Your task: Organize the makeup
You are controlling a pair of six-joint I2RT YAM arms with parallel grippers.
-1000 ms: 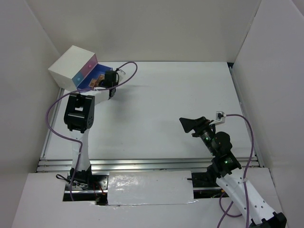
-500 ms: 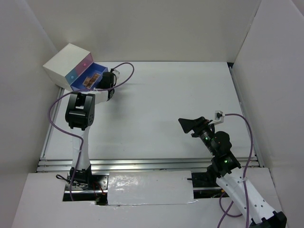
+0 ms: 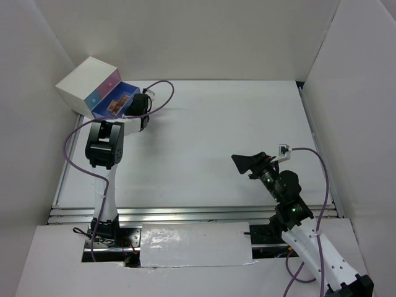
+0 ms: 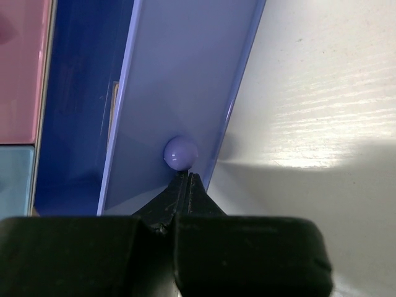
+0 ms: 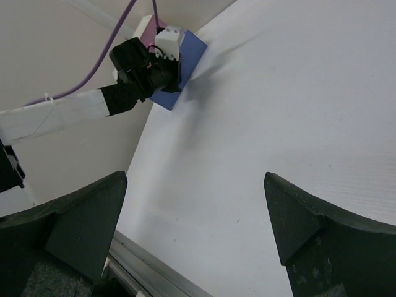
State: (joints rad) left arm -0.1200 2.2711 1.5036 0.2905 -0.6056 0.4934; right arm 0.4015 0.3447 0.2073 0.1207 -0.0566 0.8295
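Looking upper left in the top view, I see makeup (image 3: 117,104) in the blue drawer (image 3: 99,113). It looks flat, stiff, light and slippery, so I'd pinch its thin edges. My left gripper (image 4: 185,180) is closed just behind the knob (image 4: 180,152), holding nothing. My right gripper (image 5: 193,185) gapes wide, empty.

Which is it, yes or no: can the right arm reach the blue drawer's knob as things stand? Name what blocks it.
Probably not. The left gripper, shut, sits right at the knob on the blue drawer, crowding it, and the open right gripper is far across the table.
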